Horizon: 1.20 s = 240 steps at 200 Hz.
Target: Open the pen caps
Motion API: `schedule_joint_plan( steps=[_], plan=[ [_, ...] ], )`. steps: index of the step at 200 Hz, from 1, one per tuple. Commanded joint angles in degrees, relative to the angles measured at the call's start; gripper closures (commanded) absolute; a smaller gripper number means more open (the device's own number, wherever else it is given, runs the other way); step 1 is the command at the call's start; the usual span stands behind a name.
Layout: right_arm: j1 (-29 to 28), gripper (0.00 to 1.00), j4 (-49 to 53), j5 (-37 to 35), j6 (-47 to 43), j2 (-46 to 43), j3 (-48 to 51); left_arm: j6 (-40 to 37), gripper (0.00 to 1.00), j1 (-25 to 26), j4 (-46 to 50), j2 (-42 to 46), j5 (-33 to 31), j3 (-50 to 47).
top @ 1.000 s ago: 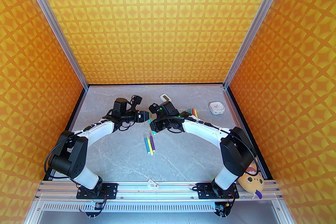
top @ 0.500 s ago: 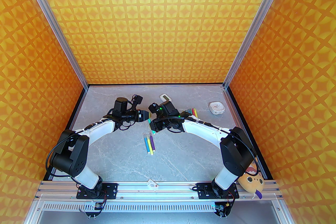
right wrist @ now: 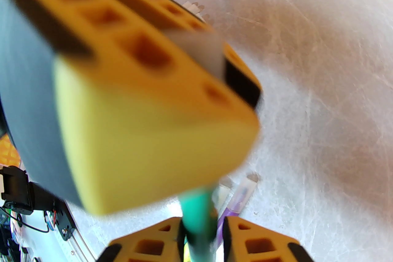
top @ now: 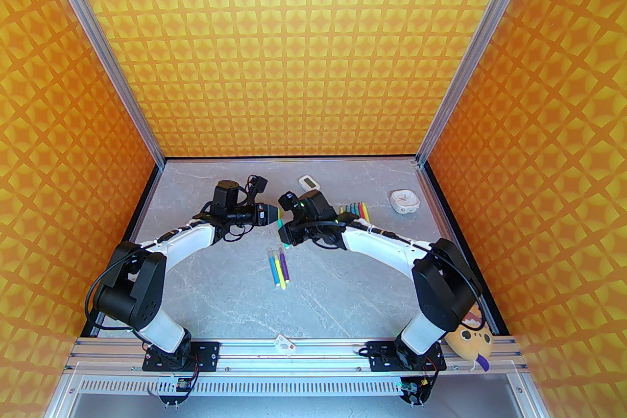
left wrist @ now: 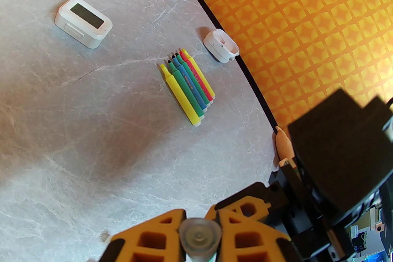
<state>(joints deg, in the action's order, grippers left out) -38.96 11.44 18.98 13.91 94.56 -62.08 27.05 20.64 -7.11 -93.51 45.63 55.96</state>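
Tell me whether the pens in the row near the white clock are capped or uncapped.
Uncapped: the row of pens shows bare pointed tips, with nothing covering them.

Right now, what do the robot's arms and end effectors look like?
The left arm and right arm have white curved shells, black joints and black cables. The left end effector and right end effector have yellow-orange fingers with cut-out holes and black trim.

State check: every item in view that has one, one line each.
left gripper: fingers shut on translucent whitish pen cap.
right gripper: fingers around teal pen, grip unclear.
translucent whitish pen cap: on or off teal pen, cannot tell.
blue, yellow and purple pens: capped, lying flat.
row of coloured pens: uncapped, side by side.
white digital timer: screen dark.
small white clock: hands unreadable.
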Motion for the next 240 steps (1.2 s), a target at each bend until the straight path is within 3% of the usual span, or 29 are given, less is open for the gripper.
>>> schedule_joint_plan(
  steps=[1,81,158,240],
  plan=[
    [0.2,0.71,-8.0,-1.2,2.5,-1.8,3.1,1.4,0.92,0.2,-0.8,-0.8,1.1,2.0],
    [0.2,0.73,-13.2,-1.3,3.1,-1.4,4.9,4.9,0.95,0.2,-3.8,-0.8,3.2,2.0],
    [0.2,1.00,-11.4,0.7,2.1,-3.7,6.6,6.1,1.00,-0.9,-5.1,0.2,2.9,1.5],
    [0.2,1.00,-8.8,3.1,0.2,-8.2,13.3,12.0,1.00,-6.8,-6.4,0.2,-1.3,1.8]
  ],
)
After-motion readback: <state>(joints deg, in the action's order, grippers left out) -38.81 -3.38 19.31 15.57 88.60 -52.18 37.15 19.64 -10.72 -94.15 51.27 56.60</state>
